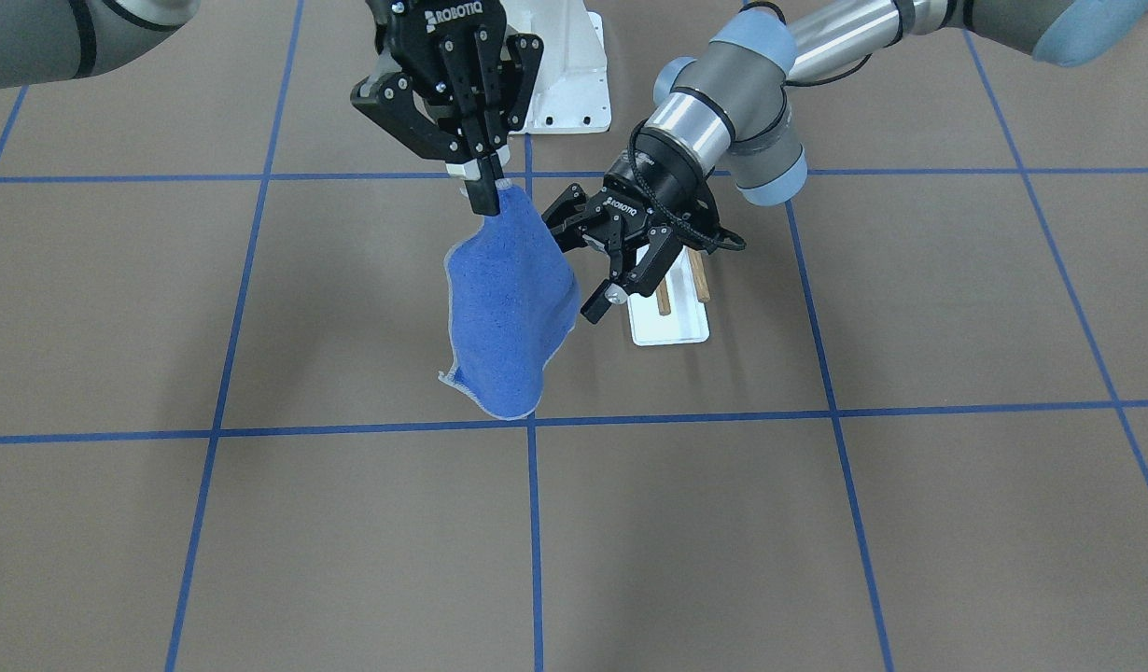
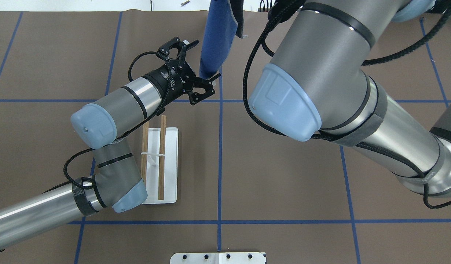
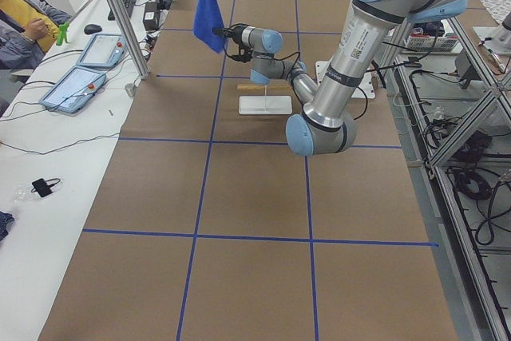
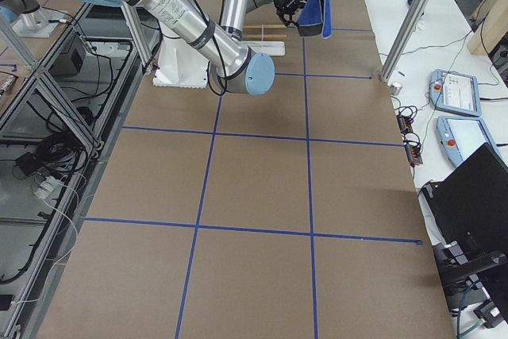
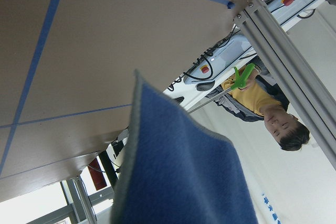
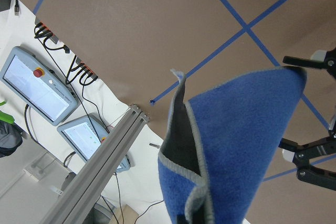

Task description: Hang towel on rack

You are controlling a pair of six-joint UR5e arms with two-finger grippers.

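The royal-blue towel (image 1: pixel 509 317) hangs in the air from one corner, pinched in my right gripper (image 1: pixel 486 200), which is shut on it high above the table. It also shows in the overhead view (image 2: pixel 216 40), the left wrist view (image 5: pixel 184 171) and the right wrist view (image 6: pixel 247 140). My left gripper (image 1: pixel 581 266) is open, with its jaws spread at the towel's side edge and not closed on it. The rack (image 2: pixel 170 165), a white base with two brown rods (image 2: pixel 161 157), stands on the table under my left forearm, behind the towel.
The big white bolted pedestal (image 1: pixel 565 84) stands at the robot's base. An aluminium post (image 3: pixel 120 13) and operator tablets (image 3: pixel 76 85) stand along the far table edge. A person (image 5: pixel 273 114) sits beyond them.
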